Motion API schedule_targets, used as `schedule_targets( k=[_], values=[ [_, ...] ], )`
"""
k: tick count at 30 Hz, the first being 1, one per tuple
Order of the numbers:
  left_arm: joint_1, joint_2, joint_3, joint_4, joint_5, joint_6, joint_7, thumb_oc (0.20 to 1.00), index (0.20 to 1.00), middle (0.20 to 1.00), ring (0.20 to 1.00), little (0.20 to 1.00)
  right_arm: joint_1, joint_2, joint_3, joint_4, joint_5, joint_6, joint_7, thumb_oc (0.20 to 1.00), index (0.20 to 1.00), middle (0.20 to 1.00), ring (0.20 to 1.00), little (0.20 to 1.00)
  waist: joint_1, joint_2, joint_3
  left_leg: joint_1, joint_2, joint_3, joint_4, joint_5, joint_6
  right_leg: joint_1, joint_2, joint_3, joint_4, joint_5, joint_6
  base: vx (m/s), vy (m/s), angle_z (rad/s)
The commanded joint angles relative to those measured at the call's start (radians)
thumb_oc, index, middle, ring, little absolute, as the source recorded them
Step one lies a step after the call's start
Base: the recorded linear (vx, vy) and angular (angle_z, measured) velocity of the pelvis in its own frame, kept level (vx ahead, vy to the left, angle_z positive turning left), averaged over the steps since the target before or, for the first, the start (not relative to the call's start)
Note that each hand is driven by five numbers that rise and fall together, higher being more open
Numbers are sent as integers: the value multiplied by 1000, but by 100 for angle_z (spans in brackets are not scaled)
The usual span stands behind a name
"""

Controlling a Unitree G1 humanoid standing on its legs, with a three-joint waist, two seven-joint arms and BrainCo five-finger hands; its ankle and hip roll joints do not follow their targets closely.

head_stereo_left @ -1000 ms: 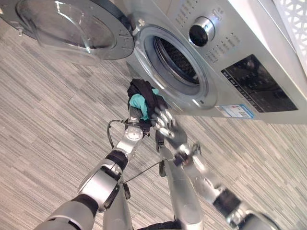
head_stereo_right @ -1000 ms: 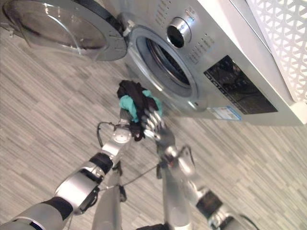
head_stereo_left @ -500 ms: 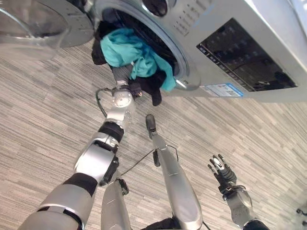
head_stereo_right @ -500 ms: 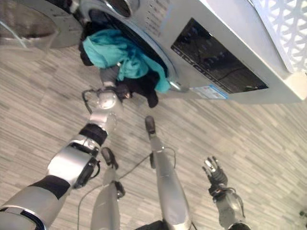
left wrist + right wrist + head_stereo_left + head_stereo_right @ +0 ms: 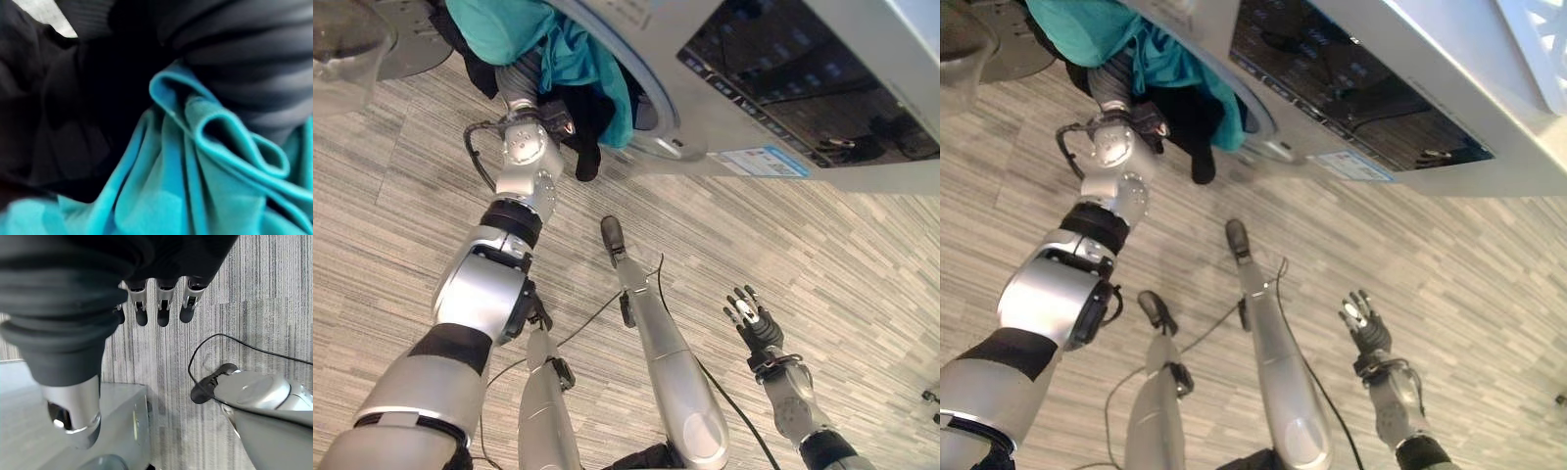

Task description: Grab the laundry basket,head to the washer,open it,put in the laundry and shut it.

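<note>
Nearest to me, low on the right, my right robot hand (image 5: 752,320) hangs over the striped grey floor (image 5: 862,255) with its fingers straight and spread, holding nothing. It is well apart from the washer and has no part in the work just now.

Farther out on the left, my left arm reaches up to the washer (image 5: 803,78), and my left robot hand (image 5: 519,78) is buried to the wrist in the laundry (image 5: 563,54) at the mouth of the drum. The fingers are curled round the cloth. In my left wrist view there is teal fabric (image 5: 195,161) in loose folds against dark cloth (image 5: 58,122), pressed close to the camera.

The bundle sits partly in the opening: a teal piece on top and a black piece (image 5: 589,147) hanging down below the rim, outside the drum. I judge all of it light, soft and limp, with no shape of its own, so it will sag, trail and catch on the rim rather than slide in whole. The best hold looks to be a gathered bunch at the thick middle, with the dangling black tail scooped up from underneath and pushed deep.

Far left, the door (image 5: 342,34) stands swung open.
</note>
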Motion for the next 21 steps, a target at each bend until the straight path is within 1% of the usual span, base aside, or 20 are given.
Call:
schedule_targets(
  k=[1,2,4,6,8,11,13,14,15,16,17,18,19,20,21],
  values=[
    [-94,21,98,-6,-118,-107,-89,200,200,200,200,200,96,-35,-38,-32,3,-36,1,1000,1000,1000,1000,1000,-38,49,-48,131,104,35,6,-105,-64,-84,22,93,109,-136,130,55,-24,-3],
    [-94,21,98,-5,-119,-107,-90,200,200,200,200,200,96,-35,-38,-32,3,-36,1,1000,1000,1000,1000,1000,-38,49,-48,131,103,35,6,-106,-64,-85,22,94,110,-136,130,25,6,-5],
    [-124,17,111,-18,-205,-118,-104,200,200,200,200,200,111,-47,-51,-43,1,-33,0,1000,1000,1000,1000,1000,-53,64,-50,140,105,50,6,-109,-63,-107,33,105,130,-145,130,67,-4,-8],
    [-132,19,108,-28,-220,-126,-106,200,200,200,200,200,114,-52,-57,-51,-3,-31,-3,1000,1000,1000,1000,1000,-56,67,-51,144,106,57,6,-109,-63,-115,40,110,140,-150,130,65,-22,-8],
    [-150,31,94,-33,-214,-119,-101,200,200,200,200,200,120,-66,-66,-67,-3,-30,-4,1000,1000,1000,1000,1000,-61,73,-48,152,110,71,6,-108,-63,-130,49,118,159,-158,128,63,-30,-9],
    [-208,97,44,-19,-193,-100,-90,200,200,200,200,200,143,-85,-85,-91,-7,-23,1,1000,1000,1000,1000,1000,-68,88,-50,166,112,92,6,-107,-62,-152,58,127,182,-168,125,56,-22,-19],
    [-266,156,2,-25,-183,-104,-82,200,200,200,200,200,143,-98,-106,-103,-11,-20,-2,1000,1000,1000,1000,1000,-72,98,-53,172,114,100,6,-101,-62,-158,64,133,188,-170,124,43,-12,-14],
    [-271,158,0,-20,-186,-104,-85,200,200,200,200,200,140,-98,-106,-104,-11,-19,-3,1000,1000,1000,1000,1000,-72,96,-51,172,114,101,6,-102,-62,-159,65,133,189,-171,124,52,-8,-9],
    [-333,196,-36,-77,-222,-151,-78,200,200,200,200,200,153,-124,-125,-136,-12,-18,1,1000,1000,1000,1000,1000,-76,107,-54,177,114,106,6,-97,-64,-162,69,136,192,-174,123,49,-12,-4],
    [-350,193,-47,-143,-261,-182,-95,200,200,200,200,200,169,-136,-122,-155,-15,-18,8,1000,1000,1000,1000,1000,-78,109,-55,178,116,107,6,-94,-65,-164,70,135,193,-176,123,49,-11,0],
    [-345,192,-48,-147,-264,-185,-95,200,200,200,200,200,172,-136,-123,-158,-15,-17,7,1000,1000,1000,1000,1000,-78,110,-56,178,116,107,6,-94,-65,-164,70,135,194,-176,122,44,-28,6],
    [-337,211,-78,-221,-263,-191,-130,200,200,200,200,200,214,-166,-140,-206,-24,-10,21,1000,1000,1000,1000,1000,-80,113,-62,181,122,112,6,-86,-69,-171,73,133,202,-180,120,36,-27,6],
    [-338,218,-108,-189,-250,-167,-138,821,821,821,821,821,224,-180,-152,-210,-14,-5,25,1000,1000,1000,1000,1000,-76,121,-67,183,124,114,6,-84,-69,-173,73,132,203,-182,118,36,-27,5],
    [-339,218,-108,-188,-250,-167,-140,1000,1000,1000,1000,1000,224,-180,-153,-211,-14,-5,25,1000,1000,1000,1000,1000,-75,121,-67,183,124,114,6,-84,-69,-173,73,132,203,-182,118,0,0,0],
    [-348,270,-200,-81,-177,-71,-183,1000,1000,1000,1000,1000,226,-198,-188,-208,-5,10,27,1000,1000,1000,1000,1000,-65,141,-69,188,125,117,6,-73,-68,-173,70,128,203,-180,116,0,0,0]
  ],
)
